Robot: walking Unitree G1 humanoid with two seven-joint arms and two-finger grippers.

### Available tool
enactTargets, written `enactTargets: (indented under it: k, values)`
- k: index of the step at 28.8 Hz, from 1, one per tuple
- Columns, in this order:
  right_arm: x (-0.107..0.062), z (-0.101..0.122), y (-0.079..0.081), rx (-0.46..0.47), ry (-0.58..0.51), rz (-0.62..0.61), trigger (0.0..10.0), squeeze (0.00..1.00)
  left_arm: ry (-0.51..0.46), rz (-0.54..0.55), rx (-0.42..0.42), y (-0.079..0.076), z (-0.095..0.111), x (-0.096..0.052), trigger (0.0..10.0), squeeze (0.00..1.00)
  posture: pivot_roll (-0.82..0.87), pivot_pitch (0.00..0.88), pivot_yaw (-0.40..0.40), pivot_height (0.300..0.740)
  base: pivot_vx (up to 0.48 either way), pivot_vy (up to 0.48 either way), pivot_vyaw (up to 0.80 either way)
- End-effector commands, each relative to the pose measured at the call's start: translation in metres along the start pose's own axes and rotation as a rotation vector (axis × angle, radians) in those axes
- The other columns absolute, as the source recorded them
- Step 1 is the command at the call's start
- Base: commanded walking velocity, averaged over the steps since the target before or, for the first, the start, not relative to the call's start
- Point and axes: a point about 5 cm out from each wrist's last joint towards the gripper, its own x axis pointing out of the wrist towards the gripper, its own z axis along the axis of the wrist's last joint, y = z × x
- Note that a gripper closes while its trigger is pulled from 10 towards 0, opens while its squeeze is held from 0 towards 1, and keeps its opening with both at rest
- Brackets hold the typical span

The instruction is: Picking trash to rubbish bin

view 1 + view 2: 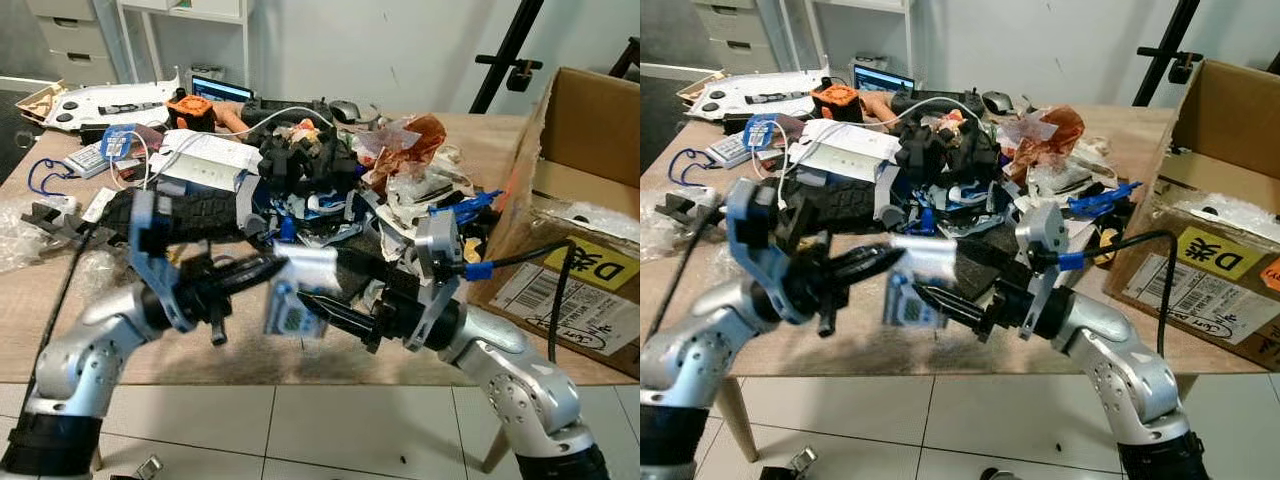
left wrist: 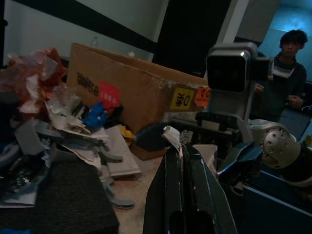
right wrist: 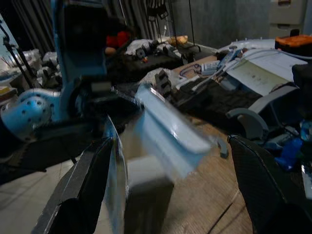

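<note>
We see both grippers raised over the near edge of a cluttered wooden table (image 1: pixel 250 360), meeting around a pale, blurred piece of packaging (image 1: pixel 300 285), a small printed box with an open white flap. The left gripper (image 1: pixel 270 265) has its two black fingers pressed together on the top edge of the packaging, and in the left wrist view a scrap of the white material sits pinched at the closed fingertips (image 2: pixel 183 151). The right gripper (image 1: pixel 310 300) reaches in from the opposite side, its fingers spread wide; in the right wrist view the two fingers (image 3: pixel 83 190) stand well apart with the light packaging between them, and we cannot tell whether either finger touches it. Behind the grippers, toward the middle of the table, lies a heap of trash (image 1: pixel 330 180): black foam pieces, crumpled orange-brown wrapping, torn paper and blue plastic bits. A large open cardboard box (image 1: pixel 580 250) with a yellow label stands at the table's right edge. White papers (image 1: pixel 205 160), a lanyard and small devices lie along the far left of the table, and a laptop screen (image 1: pixel 220 88) glows at the far edge. In the left wrist view a person (image 2: pixel 287 73) stands in the background beyond the right arm.
</note>
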Motion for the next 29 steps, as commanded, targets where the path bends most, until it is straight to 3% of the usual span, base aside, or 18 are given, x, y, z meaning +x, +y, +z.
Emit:
enactTargets:
  k: [1,5,12,28,29]
  values:
    - [0.0,-0.001,0.0,0.017,-0.002,-0.001,10.0,0.0,-0.001,-0.031,-0.014,-0.006,-0.004,0.007,0.0,0.0,0.03,0.107,-0.018,0.74,0.0,0.0,0.0]
    - [0.009,-0.007,0.004,0.056,0.011,0.021,10.0,0.0,-0.051,-0.047,-0.021,-0.01,-0.007,0.024,0.0,0.0,0.02,0.104,-0.016,0.74,0.0,0.0,0.0]
    - [0.013,-0.011,0.008,0.076,0.014,0.041,10.0,0.0,-0.121,-0.054,-0.02,-0.012,0.0,0.039,0.0,0.0,0.02,0.102,-0.012,0.74,0.0,0.0,0.0]
    - [0.009,-0.013,0.008,0.077,0.041,0.052,10.0,0.0,-0.047,-0.078,0.017,-0.011,0.004,0.036,0.0,0.0,0.02,0.107,-0.01,0.74,0.0,0.0,0.0]
    - [0.009,-0.013,0.007,0.088,0.039,0.052,2.5,0.0,-0.047,-0.076,0.018,-0.01,0.004,0.036,0.0,0.0,0.02,0.107,-0.01,0.74,0.0,0.0,0.0]
